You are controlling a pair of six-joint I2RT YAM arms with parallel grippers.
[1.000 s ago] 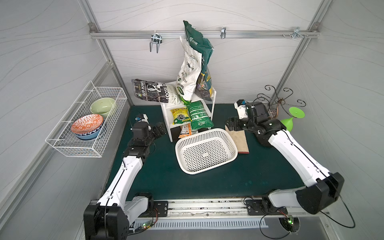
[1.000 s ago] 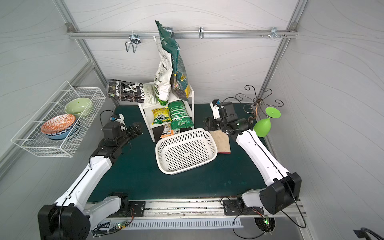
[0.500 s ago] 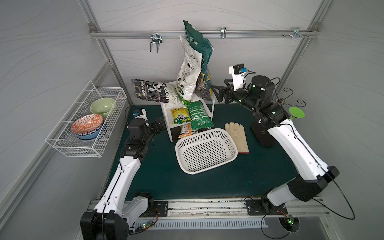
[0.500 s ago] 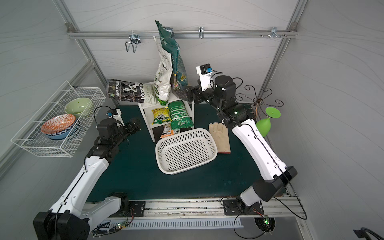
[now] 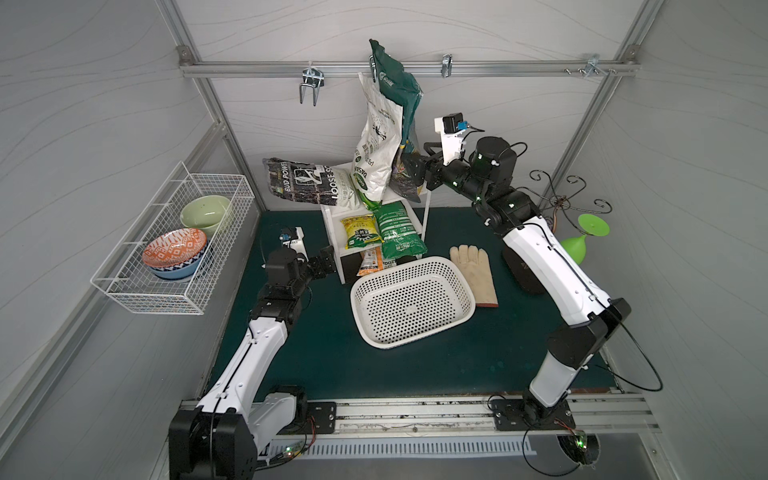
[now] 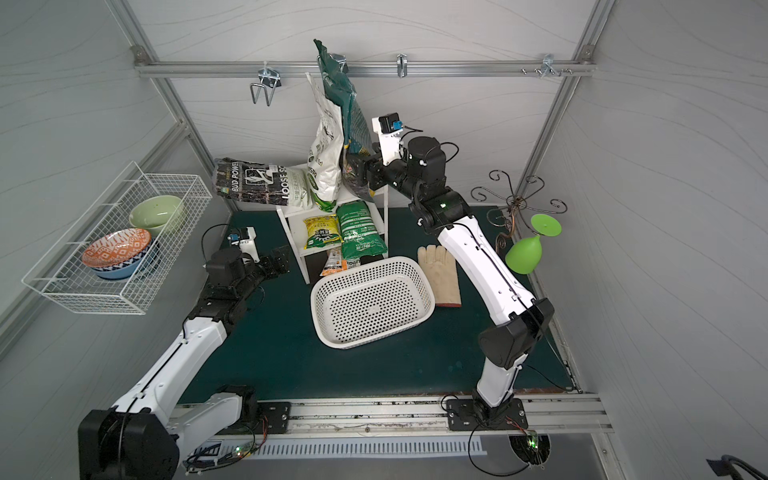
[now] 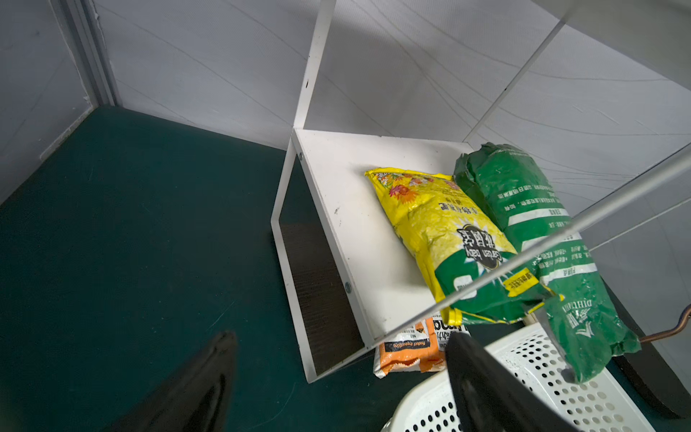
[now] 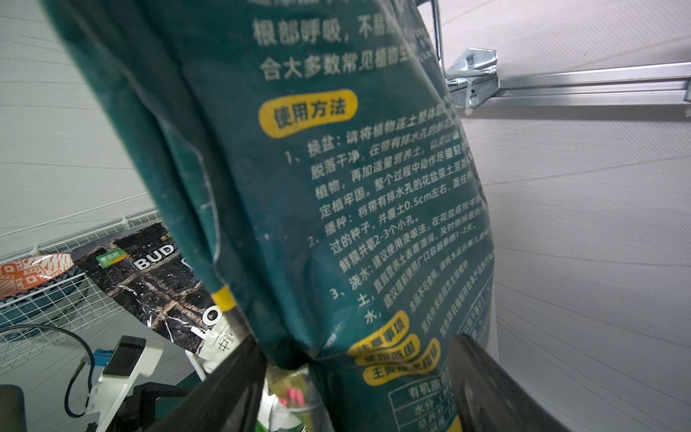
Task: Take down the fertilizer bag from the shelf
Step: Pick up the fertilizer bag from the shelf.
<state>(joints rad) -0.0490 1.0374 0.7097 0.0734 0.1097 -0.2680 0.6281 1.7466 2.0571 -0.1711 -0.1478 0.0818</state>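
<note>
Left gripper (image 7: 341, 334) spread; one yellow bag (image 7: 441, 224), one green bag (image 7: 531, 224) ahead on the shelf (image 7: 336, 168). Right gripper (image 8: 355, 338) spread around one dark bag (image 8: 299, 187).

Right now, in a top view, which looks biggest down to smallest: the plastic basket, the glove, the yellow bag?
Largest: basket.
Next: glove.
Smallest: yellow bag, though it lies on the shelf, so depth may skew this.

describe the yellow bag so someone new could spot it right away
Find the white shelf at the back of the green mat. On its middle board lies the yellow bag, beside a longer green bag. It is the only yellow one there, printed with flowers.
</note>
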